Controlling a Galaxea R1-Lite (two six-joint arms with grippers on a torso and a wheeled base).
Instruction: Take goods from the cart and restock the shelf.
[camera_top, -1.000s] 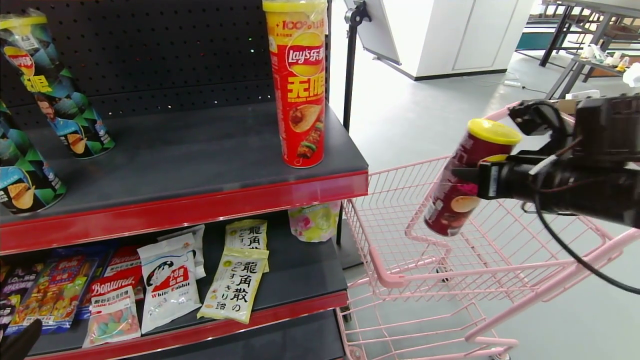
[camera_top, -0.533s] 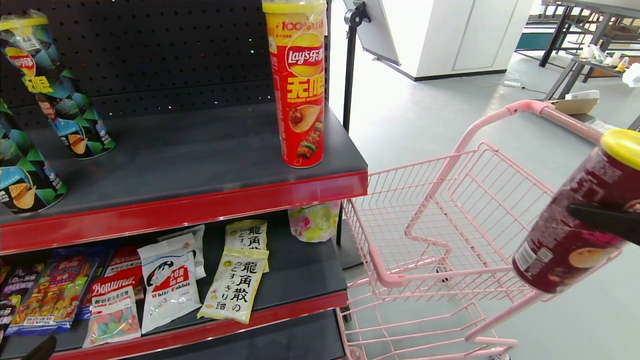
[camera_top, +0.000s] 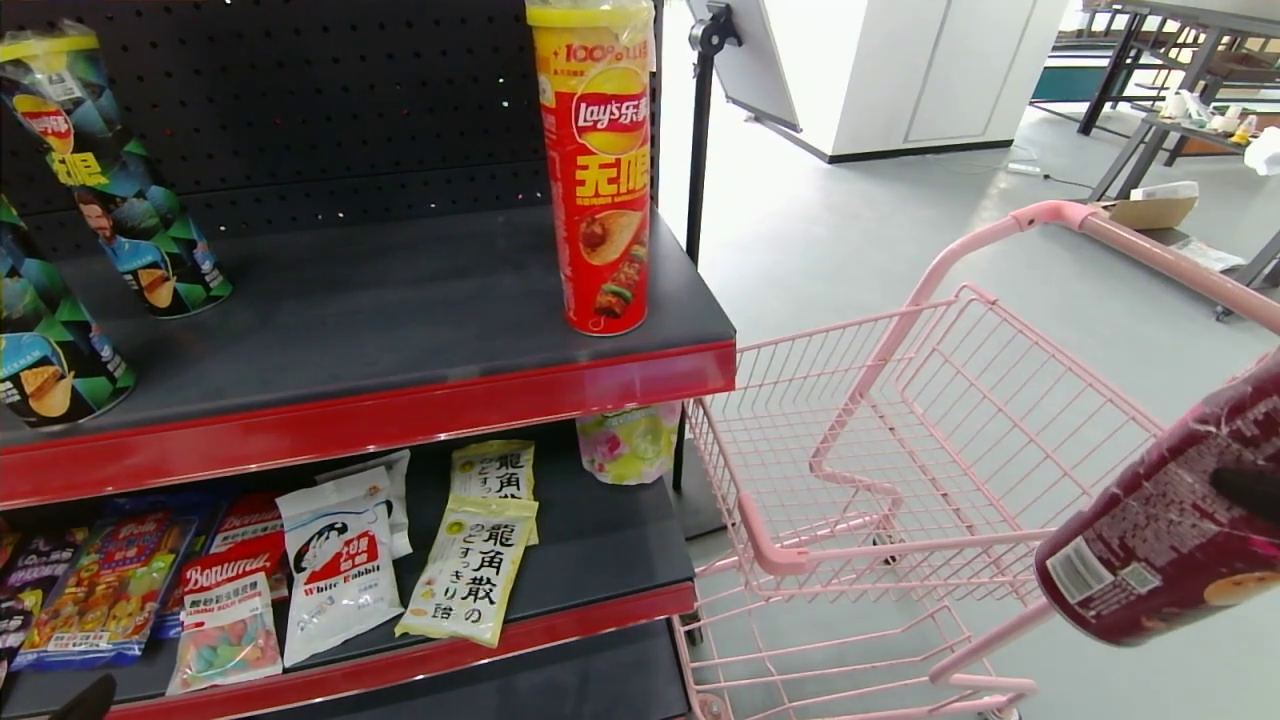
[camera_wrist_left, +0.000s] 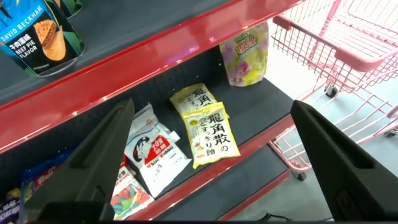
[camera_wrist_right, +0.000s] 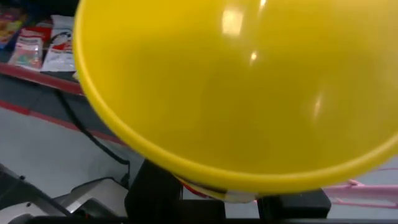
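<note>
One dark red can of chips was the thing I carried at that moment. It hung on my right side, in front of the handle end of the pink cart, well apart from the shelves. It was tilted, with its base pointing down and toward the shelf side. The right gripper pinched the can at its body, and one dark finger lay on the label. In the right wrist view the can's yellow lid stood very near the camera.

The left gripper was spread wide, with nothing between its two black fingers. It was held low in front of the lower shelf, under the red front edge of the upper shelf.

On the upper shelf a tall red can stood upright near the right front corner. Two blue-green cans stood at the far left, one behind the other, well apart from the red one. The wide middle part of this shelf lay between them.

On the lower shelf several flat bags lay side by side. Among them were a white bag and, just beside it, a yellow bag that partly covered a second yellow one. A pale green and pink bag stood at the right end, toward the back.
</note>
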